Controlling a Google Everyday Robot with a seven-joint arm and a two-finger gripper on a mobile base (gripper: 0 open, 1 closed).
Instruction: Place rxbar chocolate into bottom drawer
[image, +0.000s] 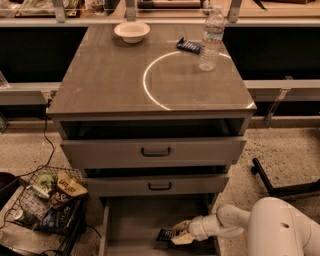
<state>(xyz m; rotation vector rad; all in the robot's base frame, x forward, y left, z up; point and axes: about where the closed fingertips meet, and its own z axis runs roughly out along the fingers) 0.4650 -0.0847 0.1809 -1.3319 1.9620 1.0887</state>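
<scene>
The bottom drawer (131, 220) is pulled out at the foot of the grey cabinet, a plain grey tray. The rxbar chocolate (167, 234), black with pale stripes, lies low in the drawer's front right part. My gripper (180, 234) reaches in from the right on a white arm, its pale fingers around the bar's right end. I cannot tell whether the bar rests on the drawer floor or is held just above it.
On the cabinet top stand a white bowl (131, 31), a water bottle (210, 39) and a dark blue-wrapped bar (189, 45). The two upper drawers with black handles (155, 151) are partly open. A wire basket of snacks (47, 200) sits on the floor at left. A black base leg (265, 177) lies at right.
</scene>
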